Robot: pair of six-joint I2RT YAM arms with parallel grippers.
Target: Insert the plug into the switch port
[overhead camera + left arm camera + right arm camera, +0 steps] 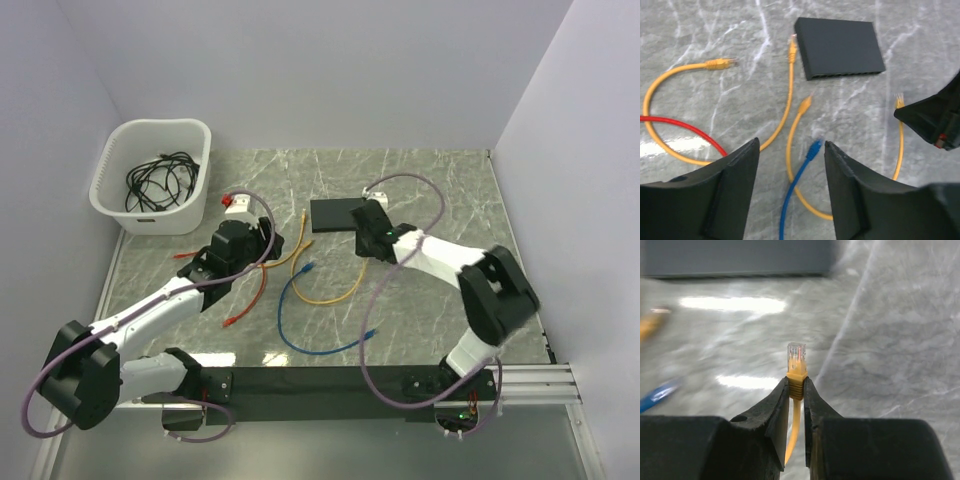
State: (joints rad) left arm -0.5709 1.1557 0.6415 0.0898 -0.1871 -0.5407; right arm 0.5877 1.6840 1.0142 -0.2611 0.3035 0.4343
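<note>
The switch (pixel 333 214) is a flat matte-black box lying on the marble table; in the left wrist view (pixel 839 47) its near side looks plain black, and it shows blurred at the top of the right wrist view (pixel 735 257). My right gripper (pixel 796 390) is shut on the yellow plug (pixel 796 362), clear tip pointing out toward the switch, a short way off it. In the top view this gripper (pixel 372 238) sits at the switch's near right corner. My left gripper (pixel 791 150) is open and empty above a blue plug (pixel 813 149).
Loose yellow (pixel 325 297), blue (pixel 300 340) and red (pixel 252 295) cables lie between the arms. A white basket (pixel 150 176) with black cables stands at the back left. A small white part (pixel 236 203) sits on the left gripper (pixel 238 245).
</note>
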